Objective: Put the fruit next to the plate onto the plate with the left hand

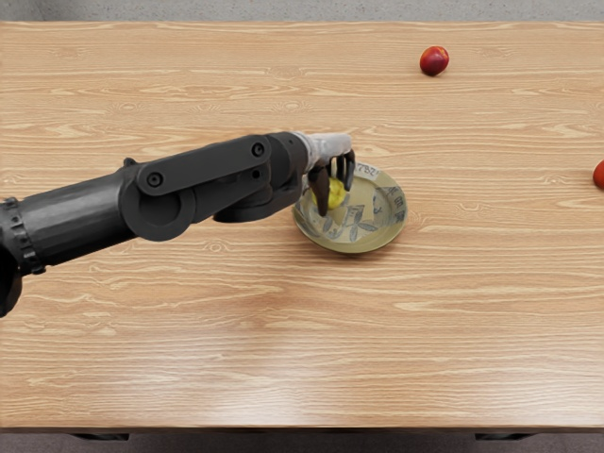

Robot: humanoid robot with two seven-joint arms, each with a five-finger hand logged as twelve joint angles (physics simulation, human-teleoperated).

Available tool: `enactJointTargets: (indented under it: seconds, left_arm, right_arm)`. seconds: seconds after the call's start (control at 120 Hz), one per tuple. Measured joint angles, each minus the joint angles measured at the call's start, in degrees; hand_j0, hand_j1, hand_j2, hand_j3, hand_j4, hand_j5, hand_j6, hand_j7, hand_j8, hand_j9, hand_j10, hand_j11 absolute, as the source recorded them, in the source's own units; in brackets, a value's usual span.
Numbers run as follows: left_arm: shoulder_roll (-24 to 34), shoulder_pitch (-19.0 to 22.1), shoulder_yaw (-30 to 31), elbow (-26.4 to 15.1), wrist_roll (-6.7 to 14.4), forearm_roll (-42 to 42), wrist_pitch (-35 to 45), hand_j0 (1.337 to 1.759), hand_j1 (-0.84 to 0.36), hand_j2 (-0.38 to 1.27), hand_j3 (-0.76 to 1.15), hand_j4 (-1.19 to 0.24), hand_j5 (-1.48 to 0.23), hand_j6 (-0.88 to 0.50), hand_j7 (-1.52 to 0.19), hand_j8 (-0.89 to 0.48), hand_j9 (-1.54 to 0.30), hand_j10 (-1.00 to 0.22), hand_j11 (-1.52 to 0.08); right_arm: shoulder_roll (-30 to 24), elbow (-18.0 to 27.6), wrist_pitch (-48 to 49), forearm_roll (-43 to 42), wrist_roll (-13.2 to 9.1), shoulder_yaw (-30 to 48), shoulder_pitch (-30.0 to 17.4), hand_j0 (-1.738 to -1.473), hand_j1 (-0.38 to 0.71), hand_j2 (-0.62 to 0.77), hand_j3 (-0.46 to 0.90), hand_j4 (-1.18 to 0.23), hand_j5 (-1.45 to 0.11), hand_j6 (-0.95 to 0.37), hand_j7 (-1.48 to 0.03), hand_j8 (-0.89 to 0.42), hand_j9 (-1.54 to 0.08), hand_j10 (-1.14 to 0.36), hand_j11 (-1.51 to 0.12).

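On the head camera feed, my left arm (189, 189) reaches in from the left edge across the wooden table (283, 359), and the left hand (330, 176) hangs over the far-left part of the plate (397, 209). The dark fingers (322, 193) point downward and are curled around a small yellow fruit (337, 192), which shows between them, so I read the hand as grasping it. That fruit sits directly under the palm and inside the plate's outline, over its left portion; I cannot tell whether it touches the plate's surface or is held just above it. The plate itself is a shallow, olive-rimmed dish with a printed pattern, spreading out to the right of and below the fingers. Well apart from the hand, far up and to its right, lies a red fruit (434, 60). A second red fruit (599, 175) shows only partly at the right edge, level with the hand.
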Motion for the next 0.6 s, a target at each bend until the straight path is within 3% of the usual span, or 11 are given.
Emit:
enactJointTargets:
  seconds: [0.6]
  left_arm:
    - [-0.56, 0.45, 1.85, 2.6, 0.04, 0.43, -0.17, 1.651, -0.31, 0.48, 0.0, -0.78, -1.16, -0.43, -1.11, -0.44, -1.09, -0.81, -1.09]
  right_arm:
    - [0.0, 0.0, 0.0, 0.0, 0.01, 0.0, 0.0, -1.658, -0.35, 0.0, 0.0, 0.0, 0.0, 0.0, 0.0, 0.0, 0.0, 0.0, 0.0]
